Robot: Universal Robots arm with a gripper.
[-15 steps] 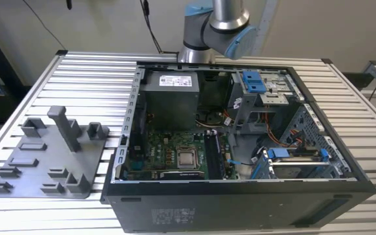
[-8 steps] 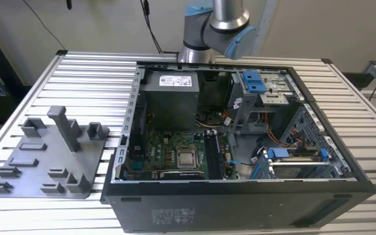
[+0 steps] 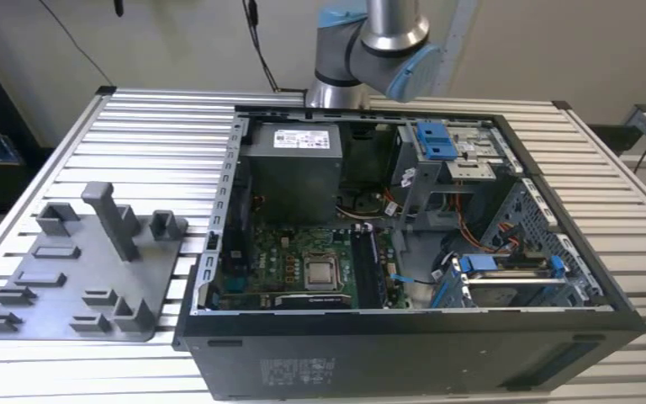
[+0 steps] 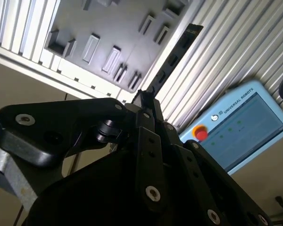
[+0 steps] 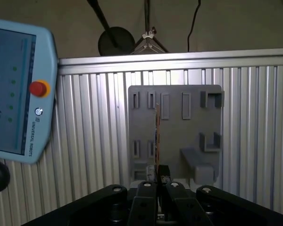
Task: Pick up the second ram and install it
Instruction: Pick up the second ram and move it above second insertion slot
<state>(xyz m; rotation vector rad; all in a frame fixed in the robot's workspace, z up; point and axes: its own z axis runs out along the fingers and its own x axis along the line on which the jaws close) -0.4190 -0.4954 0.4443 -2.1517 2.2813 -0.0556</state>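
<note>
Exterior view: my arm [image 3: 373,42] stands behind the open computer case [image 3: 413,353]. Second wrist view: my gripper [image 4: 145,96] clamps the memory stick [image 4: 175,54], with the grey fixture plate [image 4: 108,28] beyond it. First wrist view: the stick [image 5: 157,132] is seen edge-on. I judge a firm, square grip essential.

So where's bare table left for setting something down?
Bare table slats lie beyond the grey fixture plate, on the exterior view's left of the computer case, and along the case's right. The case's inside is crowded. The gripper holds the second ram.
</note>
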